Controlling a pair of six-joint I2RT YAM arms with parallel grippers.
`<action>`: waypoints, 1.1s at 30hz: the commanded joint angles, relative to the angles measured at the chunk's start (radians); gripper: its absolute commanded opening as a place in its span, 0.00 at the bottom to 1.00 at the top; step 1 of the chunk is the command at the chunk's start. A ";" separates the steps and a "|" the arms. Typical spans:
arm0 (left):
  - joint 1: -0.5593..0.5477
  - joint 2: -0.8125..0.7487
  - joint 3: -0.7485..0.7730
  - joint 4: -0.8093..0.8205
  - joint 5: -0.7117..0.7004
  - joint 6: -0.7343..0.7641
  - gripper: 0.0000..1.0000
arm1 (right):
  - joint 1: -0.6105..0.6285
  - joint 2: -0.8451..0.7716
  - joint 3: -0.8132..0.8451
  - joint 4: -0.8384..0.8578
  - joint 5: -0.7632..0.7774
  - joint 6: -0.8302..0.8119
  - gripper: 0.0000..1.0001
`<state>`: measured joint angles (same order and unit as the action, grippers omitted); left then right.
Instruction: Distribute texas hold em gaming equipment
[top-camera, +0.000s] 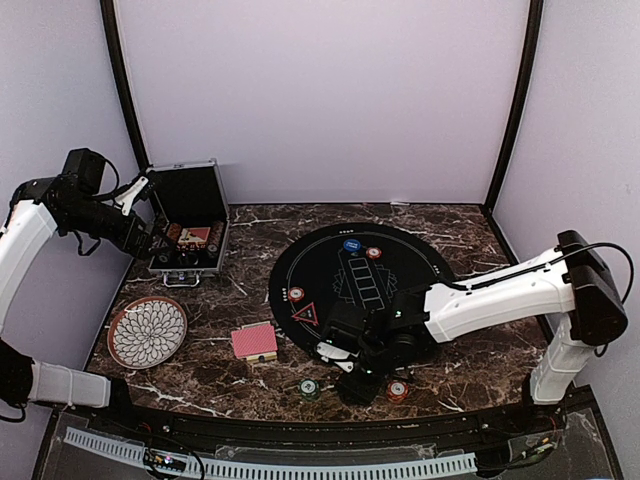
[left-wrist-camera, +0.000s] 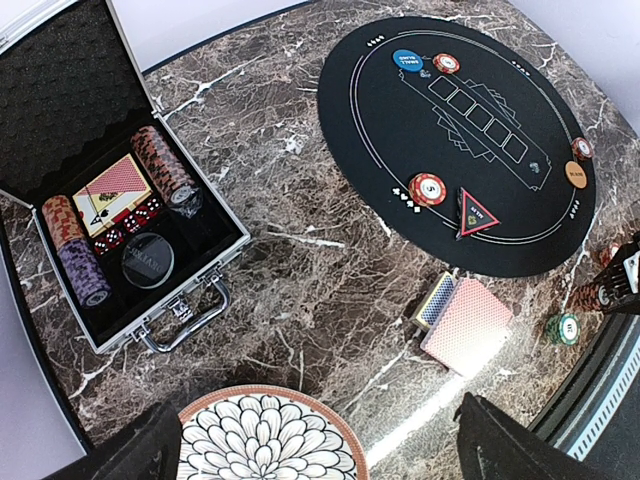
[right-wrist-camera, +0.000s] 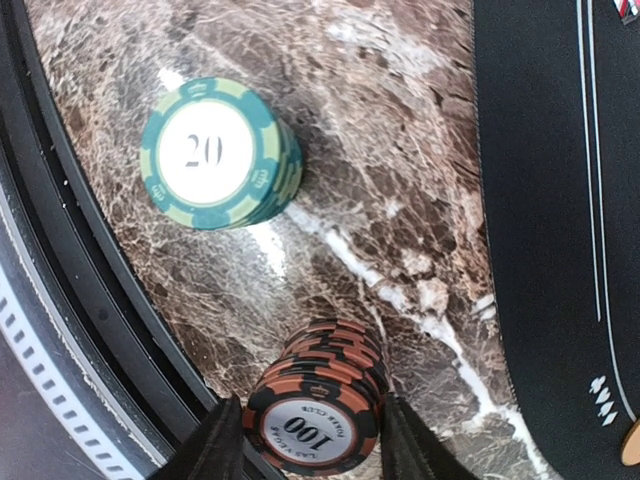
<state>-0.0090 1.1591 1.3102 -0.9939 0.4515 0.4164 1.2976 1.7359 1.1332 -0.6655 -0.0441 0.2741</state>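
Closest to the left wrist lens are my left fingers (left-wrist-camera: 135, 450), spread wide with nothing between them. My left gripper (left-wrist-camera: 318, 405) hangs released over the left end of the marble table (top-camera: 240, 290).

Below it the silver case (left-wrist-camera: 120, 335) lies open, with two rows of chips (left-wrist-camera: 165, 165), a red-backed card (left-wrist-camera: 115, 185) and red dice (left-wrist-camera: 135, 220) in its foam. The patterned plate (left-wrist-camera: 260, 435) lies on the table, nearer my base than the case.

Further right, the red-backed cards (top-camera: 254, 342) lie in a stack on the marble, just beside the edge of the black round mat (top-camera: 400, 260).

On the mat's left part the red triangle (top-camera: 306, 315) lies next to a single red chip (top-camera: 296, 294). At the far edge the blue disc (top-camera: 351, 244) has another red chip (top-camera: 373, 253) beside it. The left wrist view shows the orange disc (left-wrist-camera: 576, 175) and a red chip (left-wrist-camera: 582, 148) on the mat's right side.

Off the mat, near the table's front edge, stands the green stack (right-wrist-camera: 215, 155) marked 20. Apart from it, to its right, is the red-brown stack (right-wrist-camera: 312, 425) marked 100.

My right gripper (right-wrist-camera: 312, 402) is down over that red-brown stack, with one of my right fingers (right-wrist-camera: 215, 450) at each edge of it. Whether they are clenched on it or only flanking it I cannot tell.
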 joint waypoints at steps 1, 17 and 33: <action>0.006 -0.019 0.035 -0.033 -0.001 0.020 0.99 | 0.007 0.002 0.016 0.023 0.019 -0.001 0.37; 0.006 -0.018 0.041 -0.038 -0.003 0.023 0.99 | 0.008 -0.031 0.021 0.004 0.106 0.000 0.50; 0.006 -0.021 0.042 -0.040 -0.006 0.026 0.99 | 0.009 0.002 -0.044 0.055 0.049 0.006 0.67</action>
<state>-0.0090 1.1584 1.3254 -1.0039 0.4438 0.4267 1.2984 1.7294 1.0996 -0.6468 0.0166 0.2707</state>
